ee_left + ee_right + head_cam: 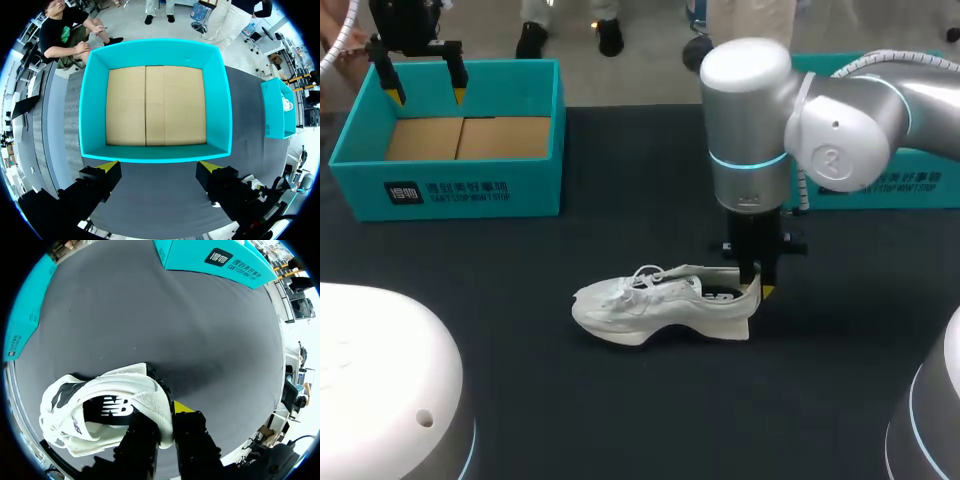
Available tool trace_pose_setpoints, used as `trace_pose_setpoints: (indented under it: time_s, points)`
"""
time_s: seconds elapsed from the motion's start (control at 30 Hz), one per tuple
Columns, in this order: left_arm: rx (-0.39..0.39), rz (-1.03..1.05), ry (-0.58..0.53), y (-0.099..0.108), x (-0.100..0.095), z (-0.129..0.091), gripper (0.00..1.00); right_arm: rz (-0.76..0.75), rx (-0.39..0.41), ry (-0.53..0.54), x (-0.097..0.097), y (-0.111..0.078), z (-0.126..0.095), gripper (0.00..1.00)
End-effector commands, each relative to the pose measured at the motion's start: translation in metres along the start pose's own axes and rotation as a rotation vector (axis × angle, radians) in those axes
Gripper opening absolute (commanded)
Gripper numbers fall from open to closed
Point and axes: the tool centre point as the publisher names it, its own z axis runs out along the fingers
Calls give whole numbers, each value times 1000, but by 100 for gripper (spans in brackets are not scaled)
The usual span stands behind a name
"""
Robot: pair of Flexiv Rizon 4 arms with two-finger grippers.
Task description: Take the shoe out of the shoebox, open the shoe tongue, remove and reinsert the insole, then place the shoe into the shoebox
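Observation:
A white shoe point(655, 305) stands upright on the black table, toe to the left. My right gripper point(753, 291) is shut on the shoe's heel collar. In the right wrist view the gripper point(167, 425) has one finger inside the shoe point(105, 405) and the yellow-tipped one outside, pinching the white heel wall. The teal shoebox point(450, 185) stands at the back left, holding only a brown cardboard bottom. My left gripper point(423, 90) hangs open above the box's near wall. The left wrist view looks straight down into the shoebox point(95, 105), with the open left gripper point(156, 167) at its near wall.
A second teal box point(905, 180), perhaps the lid, stands at the back right behind my right arm. It also shows beyond the shoe as the second teal box point(215, 260) in the right wrist view. Black tabletop stretches between shoebox and shoe.

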Motion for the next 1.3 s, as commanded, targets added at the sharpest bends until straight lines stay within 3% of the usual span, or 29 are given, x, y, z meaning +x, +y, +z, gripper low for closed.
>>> trace_pose_setpoints:
  time_s: [0.03,0.13,0.17,0.2,0.3,0.33,0.4,0.43,0.7,0.93,1.3]
  points:
    - [0,0,0,0,0,0,100,10,9,5,4,3,5,0]
    - [0,0,0,0,0,0,100,14,11,6,3,3,4,0]
    - [0,0,0,0,0,0,100,15,11,7,3,3,3,7]
    - [0,0,0,0,0,0,100,16,10,8,2,3,2,23]
    - [0,0,0,0,0,0,100,13,4,12,2,2,-3,48]
    - [0,0,0,0,0,0,100,10,2,17,1,2,-5,69]
    - [0,0,0,0,0,0,100,10,-4,18,1,0,-7,85]
    - [0,0,0,0,0,0,100,6,-10,28,0,-1,-9,100]
    - [0,0,0,0,0,0,100,-85,-68,132,-4,-5,-31,100]
    - [0,0,0,0,0,0,100,-276,-138,217,-8,0,-47,100]
    - [0,0,0,0,0,0,100,-790,-141,323,-16,4,-66,100]
